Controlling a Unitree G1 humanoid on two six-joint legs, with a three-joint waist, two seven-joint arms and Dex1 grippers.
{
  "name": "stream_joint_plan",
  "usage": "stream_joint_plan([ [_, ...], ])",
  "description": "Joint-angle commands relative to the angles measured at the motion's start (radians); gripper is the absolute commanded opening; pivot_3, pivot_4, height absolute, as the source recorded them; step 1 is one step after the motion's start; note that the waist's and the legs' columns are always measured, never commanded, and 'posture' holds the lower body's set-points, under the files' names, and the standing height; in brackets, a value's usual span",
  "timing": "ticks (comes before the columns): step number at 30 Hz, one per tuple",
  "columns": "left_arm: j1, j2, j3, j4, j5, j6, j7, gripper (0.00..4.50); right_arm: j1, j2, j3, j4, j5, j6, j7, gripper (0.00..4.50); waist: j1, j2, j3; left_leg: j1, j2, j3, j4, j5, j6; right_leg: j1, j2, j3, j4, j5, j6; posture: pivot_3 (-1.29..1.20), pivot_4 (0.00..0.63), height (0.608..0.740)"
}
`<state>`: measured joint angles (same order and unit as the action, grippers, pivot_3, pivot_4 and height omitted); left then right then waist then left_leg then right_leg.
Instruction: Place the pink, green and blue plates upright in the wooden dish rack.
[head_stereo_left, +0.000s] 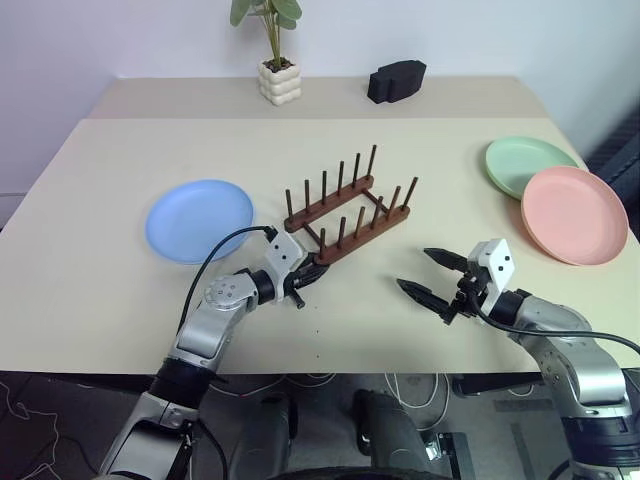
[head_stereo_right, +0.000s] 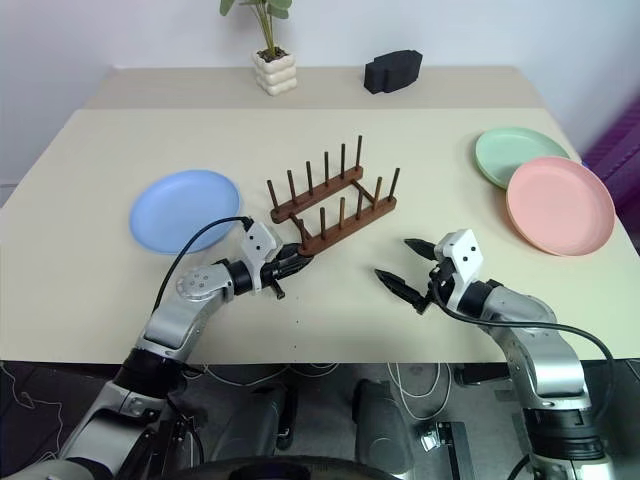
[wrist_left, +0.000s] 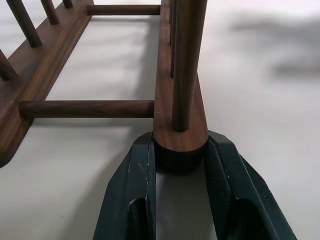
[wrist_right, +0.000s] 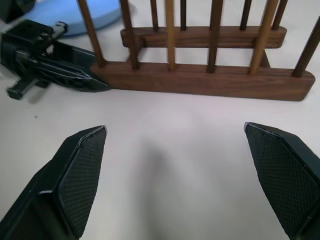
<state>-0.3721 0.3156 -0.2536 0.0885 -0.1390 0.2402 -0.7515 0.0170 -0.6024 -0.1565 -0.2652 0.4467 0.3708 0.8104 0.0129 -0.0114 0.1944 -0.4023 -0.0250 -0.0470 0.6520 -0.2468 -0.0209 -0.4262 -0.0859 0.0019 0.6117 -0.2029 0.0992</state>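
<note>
The jaws of the left gripper (head_stereo_left: 312, 273) are closed onto the rounded near end of one base rail of the wooden dish rack (head_stereo_left: 349, 213), one finger (wrist_left: 131, 200) pressed to each side of the rail, as is seen in the left wrist view. The jaws of the right gripper (head_stereo_left: 427, 274) are spread wide and nothing is held; bare worktop (head_stereo_left: 120, 300) lies between the two black, cross-hatched fingertips (wrist_right: 80, 175).

The rack is found straight ahead of the right jaws and a little apart from them, set at a slant on the worktop. It is made of dark brown, smooth wood: two parallel rails joined by round cross-dowels, each rail set with a row of thin upright pegs. No plate is held in it.

Beyond the left jaws and to their left, the blue plate (head_stereo_left: 199, 220) lies flat. To the right of the right jaws and further off, the pink plate (head_stereo_left: 574, 214) lies flat, its far edge overlapping the green plate (head_stereo_left: 525, 162). All three are round, shallow and matte.

At the far edge, a small plant in a white knobbly pot (head_stereo_left: 279, 81) and a black block-shaped object (head_stereo_left: 396, 80) are seen.
</note>
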Motion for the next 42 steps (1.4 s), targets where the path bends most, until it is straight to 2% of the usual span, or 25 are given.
stream_joint_plan([
  [1,-0.06,0.025,-0.029,0.049,-0.021,-0.054,-0.144,0.72,0.067,-0.042,-0.048,-0.075,0.007,0.015,0.003,4.5,0.003,0.0,0.0,0.0,0.0,0.0,0.0,0.0,0.0,0.0,0.0,0.0,0.0,0.0,0.0,0.0,0.15,0.736],
  [9,-0.234,0.055,-0.057,0.279,-0.012,-0.2,-0.436,0.72,0.189,-0.058,-0.085,-0.14,0.006,0.02,-0.014,4.5,-0.001,0.0,0.0,-0.001,0.0,0.0,0.001,0.0,0.0,0.0,0.0,0.0,-0.001,0.0,0.0,0.0,0.15,0.736],
  [17,-0.322,0.033,-0.037,0.458,0.031,-0.281,-0.443,0.72,0.209,-0.054,-0.079,-0.145,-0.009,0.005,-0.034,4.5,0.0,0.0,0.0,-0.001,0.0,-0.001,0.001,0.0,0.0,0.0,0.0,-0.001,-0.001,0.0,0.0,0.0,0.15,0.736],
  [24,-0.245,0.057,0.003,0.354,0.011,-0.224,-0.404,4.23,0.171,-0.064,-0.063,-0.099,-0.028,-0.006,-0.016,4.5,-0.004,0.0,0.0,-0.001,0.001,-0.001,0.001,0.0,0.0,0.0,0.0,-0.001,0.0,0.0,0.0,0.0,0.15,0.736],
  [26,-0.21,0.07,0.014,0.298,0.006,-0.189,-0.385,4.23,0.162,-0.068,-0.063,-0.089,-0.027,-0.003,-0.003,4.5,-0.003,0.0,0.0,-0.001,0.001,-0.001,0.001,0.0,0.0,0.0,0.0,-0.001,0.0,0.0,0.0,0.0,0.15,0.736],
  [27,-0.187,0.078,0.027,0.257,-0.01,-0.157,-0.38,4.09,0.16,-0.072,-0.064,-0.082,-0.028,-0.003,0.005,4.25,-0.002,0.0,0.0,-0.001,0.001,-0.001,0.001,0.0,0.0,0.0,0.0,-0.001,0.0,0.0,0.0,0.0,0.15,0.736],
  [29,-0.148,0.092,0.05,0.186,-0.033,-0.111,-0.364,3.28,0.156,-0.078,-0.065,-0.067,-0.031,-0.005,0.017,3.58,-0.002,0.0,0.0,-0.001,0.001,-0.001,0.001,0.0,0.0,0.0,0.0,-0.001,0.0,0.0,0.0,0.0,0.15,0.736],
  [35,-0.017,0.134,0.032,-0.047,-0.071,0.013,-0.355,0.13,0.141,-0.1,-0.04,-0.021,-0.067,-0.019,0.037,0.42,0.0,0.0,0.0,-0.001,0.002,-0.001,0.001,0.0,0.0,0.0,0.0,-0.001,0.0,0.0,0.0,0.0,0.15,0.736],
  [36,-0.01,0.131,0.014,-0.065,-0.055,0.025,-0.344,0.0,0.134,-0.101,-0.031,-0.009,-0.088,-0.029,0.028,0.06,0.001,0.0,0.0,-0.001,0.002,-0.001,0.001,0.0,0.0,0.0,0.0,-0.001,0.0,0.0,0.0,0.0,0.15,0.736],
  [42,-0.03,0.071,-0.07,-0.063,0.027,0.03,-0.258,0.0,0.067,-0.102,0.023,0.083,-0.195,-0.058,-0.024,0.06,-0.001,-0.001,0.0,-0.001,0.0,-0.001,0.002,0.0,0.0,0.0,0.0,-0.001,0.0,0.0,0.0,0.0,0.15,0.736],
])
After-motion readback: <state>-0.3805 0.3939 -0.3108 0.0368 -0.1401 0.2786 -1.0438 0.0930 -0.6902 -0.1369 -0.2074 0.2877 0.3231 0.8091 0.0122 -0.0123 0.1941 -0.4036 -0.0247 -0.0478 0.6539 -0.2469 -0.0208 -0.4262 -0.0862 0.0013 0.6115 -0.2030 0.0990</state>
